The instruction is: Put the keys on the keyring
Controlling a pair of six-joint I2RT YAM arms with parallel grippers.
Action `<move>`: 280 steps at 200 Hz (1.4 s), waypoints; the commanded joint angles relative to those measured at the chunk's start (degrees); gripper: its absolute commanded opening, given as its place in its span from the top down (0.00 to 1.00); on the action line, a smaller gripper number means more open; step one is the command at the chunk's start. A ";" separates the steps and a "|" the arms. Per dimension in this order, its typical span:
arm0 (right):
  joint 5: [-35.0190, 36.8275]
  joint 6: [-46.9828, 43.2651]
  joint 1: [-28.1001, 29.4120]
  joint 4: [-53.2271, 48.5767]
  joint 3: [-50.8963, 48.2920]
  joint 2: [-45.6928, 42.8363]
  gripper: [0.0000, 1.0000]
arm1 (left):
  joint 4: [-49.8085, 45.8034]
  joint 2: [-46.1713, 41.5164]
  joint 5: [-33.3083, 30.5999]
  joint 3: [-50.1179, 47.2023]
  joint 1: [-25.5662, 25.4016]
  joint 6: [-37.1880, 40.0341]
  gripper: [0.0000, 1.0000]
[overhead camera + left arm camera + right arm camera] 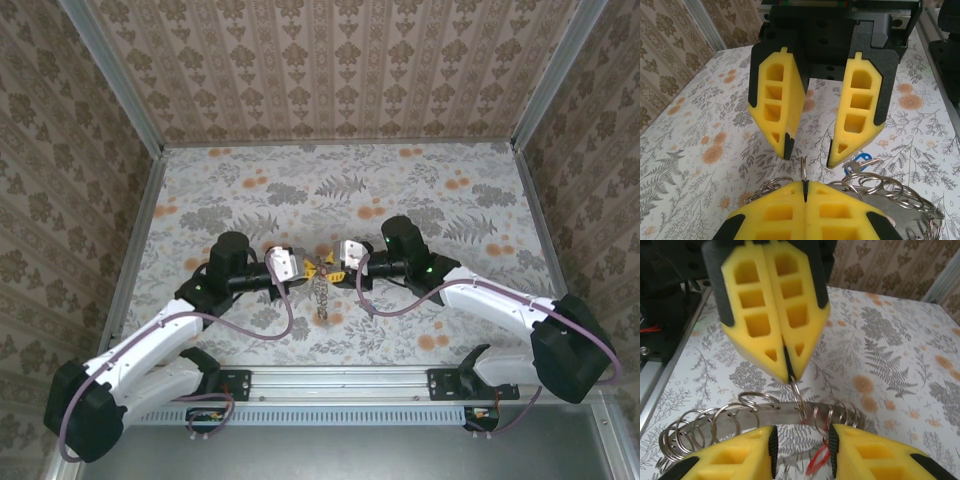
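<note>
My left gripper is shut on a small split ring that stands up edge-on from its fingertips. That small ring passes through a hole in the keyring, a wide flat grey band that hangs below the left gripper. Several more split rings are threaded along the band. A red-headed key dangles under it and a blue-headed key lies beside it. My right gripper faces the left one, open, with its fingers short of the band. In the top view the two grippers meet at mid-table.
The floral tabletop is walled by patterned panels on three sides. A metal rail with the arm bases runs along the near edge. Both arms' cables loop low beside the grippers.
</note>
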 commanded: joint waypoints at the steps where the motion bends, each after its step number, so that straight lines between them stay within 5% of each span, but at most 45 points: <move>1: -4.12 -0.24 0.23 0.94 1.77 0.03 0.68 | 4.57 0.39 2.80 0.44 -0.16 -1.66 1.00; 92: -5.13 -0.80 0.23 0.89 2.29 0.97 0.77 | 6.74 1.44 4.98 0.41 -0.68 -2.45 1.00; 136: -5.04 -0.94 0.18 0.47 2.12 0.16 1.00 | 6.66 2.06 5.62 0.50 -0.95 -2.58 1.00; 156: -2.27 -3.32 0.59 -2.16 2.38 -1.04 1.00 | 4.48 2.38 3.28 1.23 -1.04 -2.89 1.00; 213: 7.13 -10.79 2.47 -19.06 8.58 -3.23 1.00 | -4.96 4.95 0.68 4.66 -1.13 0.18 0.78; 280: 12.38 -10.86 4.82 -22.70 11.34 -1.34 1.00 | -2.92 6.43 0.24 5.37 -2.08 -0.65 0.76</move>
